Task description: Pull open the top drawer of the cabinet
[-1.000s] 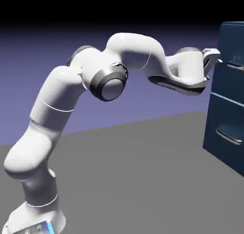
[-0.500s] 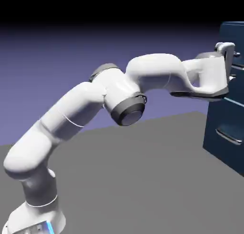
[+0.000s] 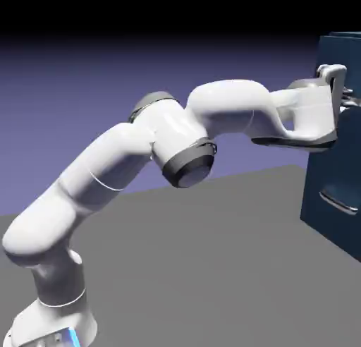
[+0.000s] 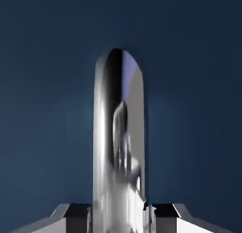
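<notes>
The dark navy cabinet (image 3: 331, 176) stands at the exterior view's right edge. Its top drawer (image 3: 337, 53) is slightly open. My gripper (image 3: 344, 99) is pressed against that drawer's front at handle height. In the hand view the silver bar handle (image 4: 118, 132) runs up the middle of the picture across the blue drawer front (image 4: 42, 85). It sits between my two grey fingertips (image 4: 75, 212), which are shut on it.
The lower drawer's curved silver handle (image 3: 338, 202) shows below my forearm. Grey table (image 3: 211, 268) stretches out in front of the cabinet. My white arm (image 3: 176, 144) spans from lower left to the cabinet.
The arm swung right to the handle, and the fingers have closed on it. The top drawer's front edge has shifted a little to the left, out of the cabinet.
</notes>
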Tool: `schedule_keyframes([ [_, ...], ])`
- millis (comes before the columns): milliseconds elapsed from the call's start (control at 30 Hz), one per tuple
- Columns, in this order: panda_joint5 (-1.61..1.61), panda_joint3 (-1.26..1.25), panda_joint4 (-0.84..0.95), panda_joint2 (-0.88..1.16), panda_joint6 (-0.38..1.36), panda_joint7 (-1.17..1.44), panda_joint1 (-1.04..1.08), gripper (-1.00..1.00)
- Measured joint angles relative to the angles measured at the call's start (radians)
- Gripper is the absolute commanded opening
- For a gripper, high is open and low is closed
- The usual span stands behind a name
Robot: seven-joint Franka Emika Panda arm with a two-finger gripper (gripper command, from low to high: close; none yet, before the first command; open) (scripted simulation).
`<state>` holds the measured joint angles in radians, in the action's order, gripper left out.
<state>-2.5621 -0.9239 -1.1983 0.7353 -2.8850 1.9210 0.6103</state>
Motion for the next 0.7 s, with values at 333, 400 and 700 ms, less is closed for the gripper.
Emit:
schedule_keyframes([
  [333, -0.138, -0.159, -0.362, -0.238, 0.08, -0.276, 0.26, -1.0],
  [400, -0.163, -0.205, -0.435, -0.297, 0.089, -0.344, 0.33, -1.0],
  [700, -0.277, -0.448, -0.641, -0.54, 0.085, -0.657, 0.656, -1.0],
])
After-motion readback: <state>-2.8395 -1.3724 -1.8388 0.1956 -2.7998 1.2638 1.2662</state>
